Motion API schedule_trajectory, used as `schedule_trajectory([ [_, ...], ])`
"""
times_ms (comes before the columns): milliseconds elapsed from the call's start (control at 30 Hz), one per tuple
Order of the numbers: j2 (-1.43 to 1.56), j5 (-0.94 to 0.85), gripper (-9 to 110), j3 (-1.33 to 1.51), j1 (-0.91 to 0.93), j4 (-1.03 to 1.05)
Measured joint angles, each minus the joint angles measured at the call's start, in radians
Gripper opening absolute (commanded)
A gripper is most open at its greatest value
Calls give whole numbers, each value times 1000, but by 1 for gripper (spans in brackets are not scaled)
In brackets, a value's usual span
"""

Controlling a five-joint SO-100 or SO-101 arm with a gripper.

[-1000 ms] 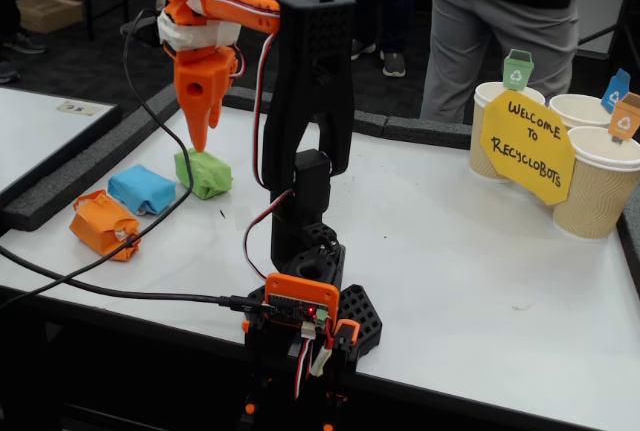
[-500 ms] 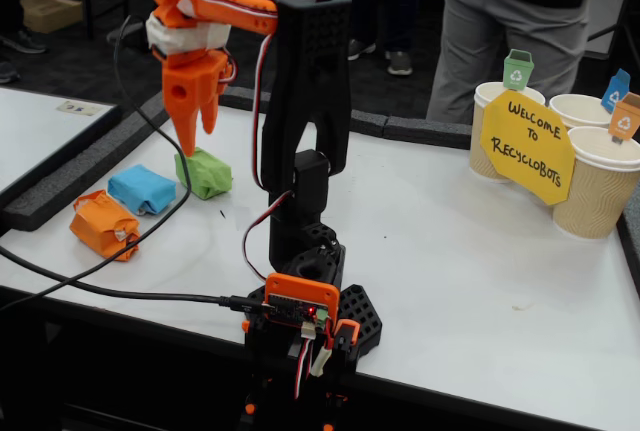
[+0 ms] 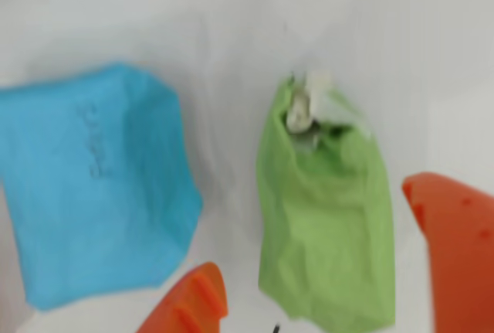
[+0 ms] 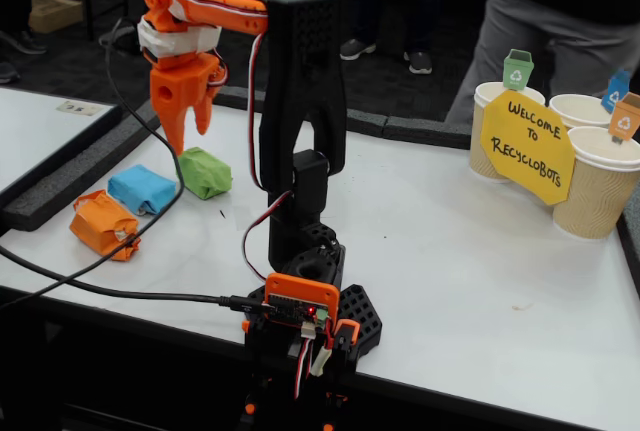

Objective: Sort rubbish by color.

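Observation:
The green bundle lies on the white table, its taped white end pointing away in the wrist view. The light blue bundle lies just left of it. The orange taped bundle sits further left near the table's edge and is out of the wrist view. My orange gripper hangs open above the green bundle, pointing down. One finger shows between the blue and green bundles, the other right of the green one. It holds nothing.
Three tan paper cups stand at the far right: one with a green tag, one with a blue tag, one with an orange tag. A yellow sign leans on them. A black cable crosses the front left. People stand behind the table.

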Motion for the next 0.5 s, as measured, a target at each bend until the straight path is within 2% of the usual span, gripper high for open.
schedule_trajectory([
  [500, -110, 28, 21, -18, 0, -14],
])
